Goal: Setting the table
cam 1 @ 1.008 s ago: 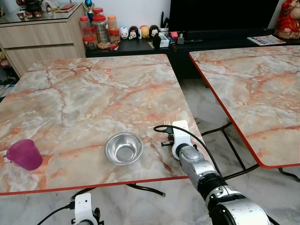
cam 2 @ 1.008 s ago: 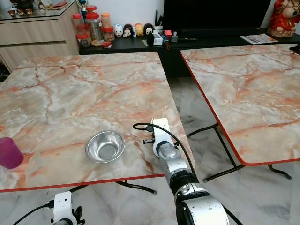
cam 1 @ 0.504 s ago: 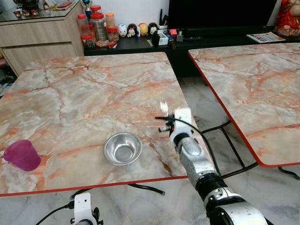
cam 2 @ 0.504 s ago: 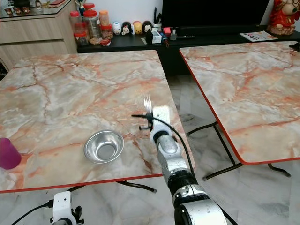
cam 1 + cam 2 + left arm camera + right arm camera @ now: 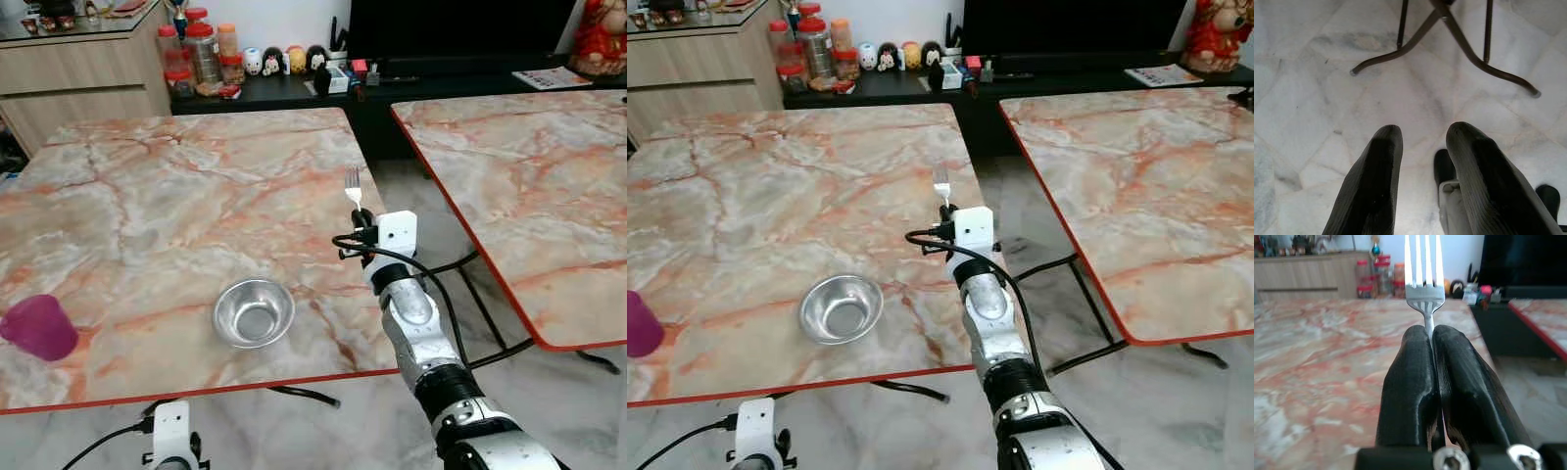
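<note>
Table: marble-pattern top (image 5: 176, 196) with a red edge; a 2nd table (image 5: 529, 186) stands to the robot's right, a strip of floor between them.
Right arm: reaches forward over the near right corner of the table, well above the top.
Bowl: steel bowl (image 5: 254, 312), upright and apparently holding nothing, near the front edge, to the left of the right arm.
Cup: purple cup (image 5: 38, 328) at the far left of the front edge, well apart from the bowl.
Right gripper: right gripper (image 5: 1431, 340) pinched tight on the neck of the fork, fingers pressed together around the thin stem.
Left gripper: left gripper (image 5: 1422, 147) hangs below the table edge over the floor, fingers a little apart, holding nothing.
Fork: fork (image 5: 353, 186) held upright, prongs up, in the air above the table's right side, beyond and to the right of the bowl.
Step, judged: fork lifted, placement beside the bowl not yet done.
Risk 1: grip sits on a narrow stem; the fork could pivot or slip if the wrist turns fast.
Risk 2: laying it flat needs a big tilt; a steep approach would jab the handle end into the top.
Risk 3: the right edge is close; a release too far right drops the fork onto the floor.
Risk 4: a low sweep to the left could knock the bowl.
</note>
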